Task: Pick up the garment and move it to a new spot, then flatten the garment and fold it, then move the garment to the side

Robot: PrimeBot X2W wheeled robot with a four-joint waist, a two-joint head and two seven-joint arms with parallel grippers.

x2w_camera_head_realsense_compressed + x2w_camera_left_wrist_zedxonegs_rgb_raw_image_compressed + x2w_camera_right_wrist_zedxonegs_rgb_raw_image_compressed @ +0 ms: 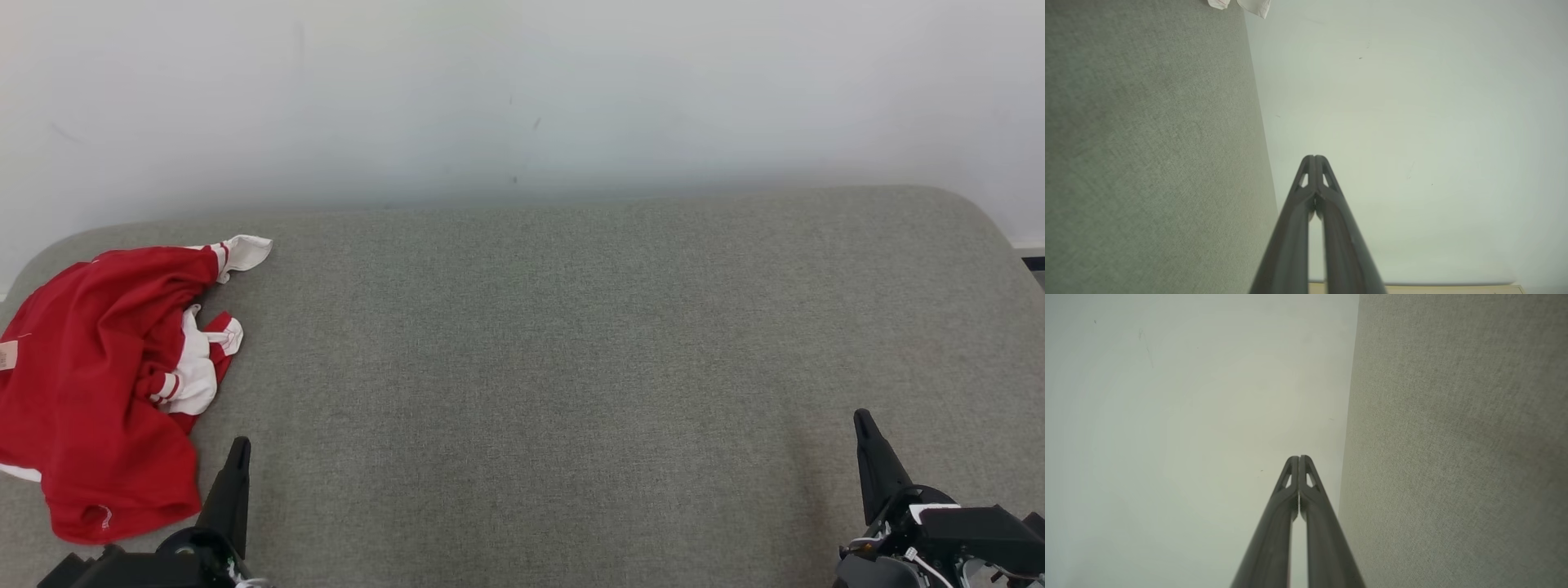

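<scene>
A red garment (90, 376) with white striped cuffs lies crumpled at the far left of the grey fabric surface (571, 367). A white edge of the garment (1253, 6) peeks in at the top of the left wrist view. My left gripper (238, 447) is at the lower left, just right of the garment's near corner and apart from it. Its tips (1314, 158) are pressed together, shut and empty. My right gripper (862, 418) sits at the lower right, far from the garment. There too the tips (1298, 458) meet, shut on nothing.
A pale wall (522, 90) rises behind the grey surface. The surface has rounded far corners and spreads wide between my two grippers. A strip of tan floor (1412, 289) lies at the bottom of the left wrist view.
</scene>
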